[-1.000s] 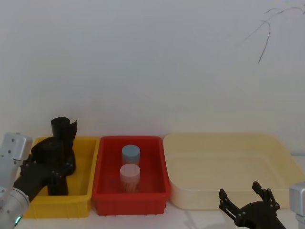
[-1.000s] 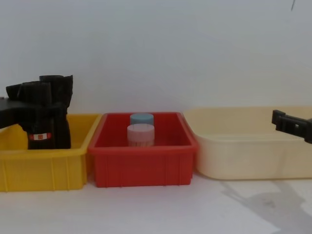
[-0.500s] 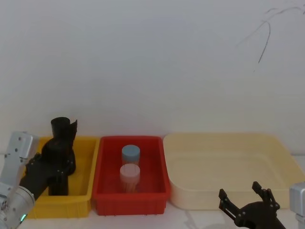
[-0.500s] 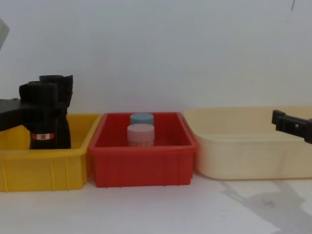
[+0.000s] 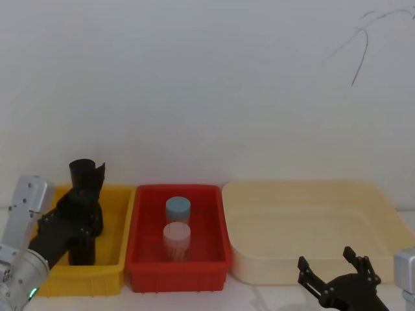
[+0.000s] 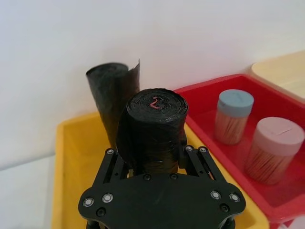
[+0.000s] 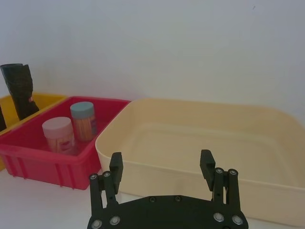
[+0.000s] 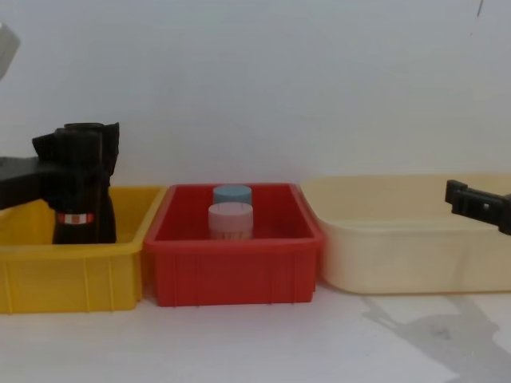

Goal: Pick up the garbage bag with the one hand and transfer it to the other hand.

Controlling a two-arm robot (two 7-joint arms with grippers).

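Note:
The garbage bag (image 8: 78,191) is a black roll with a red-and-white label band, standing upright in the yellow bin (image 8: 72,279). My left gripper (image 6: 151,160) is shut on it, one finger (image 6: 110,160) on each side of the roll (image 6: 152,121). In the head view the left gripper (image 5: 72,225) holds the bag (image 5: 81,246) at the left of the table. My right gripper (image 5: 337,273) hovers open and holds nothing, low in front of the cream tray (image 5: 311,189); its fingers (image 7: 116,167) stand wide apart.
A plain black roll with a ragged top (image 6: 112,93) stands just behind the held one. The red bin (image 8: 231,275) in the middle holds a blue-lidded jar (image 5: 177,208) and a pink-lidded jar (image 5: 176,238). The wide cream tray (image 8: 415,271) sits on the right.
My left gripper has shifted the garbage bag a little to the right and slightly upward inside the yellow bin. The right arm has not moved.

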